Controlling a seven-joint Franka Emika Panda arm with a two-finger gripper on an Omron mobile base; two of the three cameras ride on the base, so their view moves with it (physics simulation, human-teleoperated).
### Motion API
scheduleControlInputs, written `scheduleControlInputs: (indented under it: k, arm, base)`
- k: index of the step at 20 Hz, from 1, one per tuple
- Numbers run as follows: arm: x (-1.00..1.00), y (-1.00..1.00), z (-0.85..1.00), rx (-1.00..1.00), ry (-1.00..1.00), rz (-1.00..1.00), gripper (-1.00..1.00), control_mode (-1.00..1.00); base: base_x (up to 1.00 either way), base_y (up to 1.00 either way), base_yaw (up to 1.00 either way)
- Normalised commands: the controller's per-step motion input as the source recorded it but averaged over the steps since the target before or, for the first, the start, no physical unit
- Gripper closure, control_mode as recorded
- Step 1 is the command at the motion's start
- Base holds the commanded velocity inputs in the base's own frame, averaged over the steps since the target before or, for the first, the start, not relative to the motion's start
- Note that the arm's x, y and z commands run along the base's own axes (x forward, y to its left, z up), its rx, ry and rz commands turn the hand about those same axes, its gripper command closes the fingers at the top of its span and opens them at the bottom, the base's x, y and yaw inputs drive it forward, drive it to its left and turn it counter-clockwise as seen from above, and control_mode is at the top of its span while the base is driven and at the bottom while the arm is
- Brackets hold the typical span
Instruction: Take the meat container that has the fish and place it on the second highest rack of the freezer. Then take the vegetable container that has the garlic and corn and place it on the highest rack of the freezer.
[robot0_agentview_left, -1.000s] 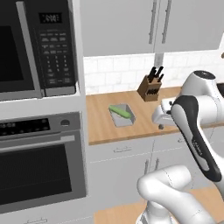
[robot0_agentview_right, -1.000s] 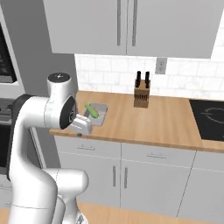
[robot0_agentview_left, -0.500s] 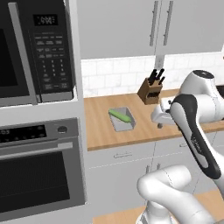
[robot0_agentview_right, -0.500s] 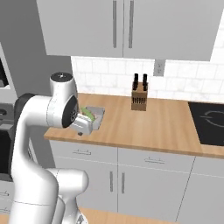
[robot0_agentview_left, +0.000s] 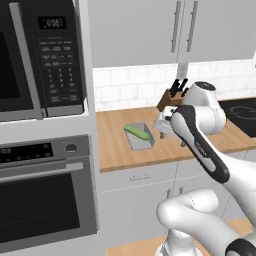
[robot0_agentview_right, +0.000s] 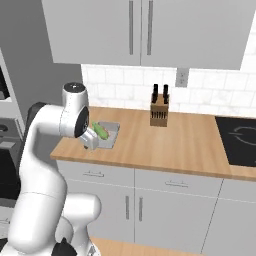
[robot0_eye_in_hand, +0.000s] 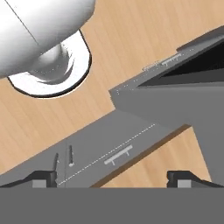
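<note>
Wooden counter (robot0_agentview_right: 165, 145) wide and bare right of vegetable container (robot0_agentview_right: 111, 136); claw (robot0_eye_in_hand: 112, 177) released, nothing between tips.

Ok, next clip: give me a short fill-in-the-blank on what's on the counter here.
1. The vegetable container rests on the wooden ____.
2. The long green thing lying in it is the ____.
3. The knife block stands against the tiled ____.
4. The pincer has its jaws ____ and holds nothing.

Missing words: counter; corn; wall; open
</note>
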Motion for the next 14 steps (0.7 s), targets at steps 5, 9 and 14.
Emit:
scheduleControlInputs:
  k: [5, 9, 14]
  arm:
    - [0.57, 0.03, -0.43, 0.03, 0.0, -0.18, -1.0, -1.0]
    - [0.33, 0.0, -0.43, 0.13, 0.01, -0.01, -1.0, -1.0]
    - [0.2, 0.0, -0.38, 0.13, 0.01, 0.0, -1.0, -1.0]
  base:
    - [0.0, 0.0, 0.0]
    - [0.0, 0.0, 0.0]
    - [0.0, 0.0, 0.0]
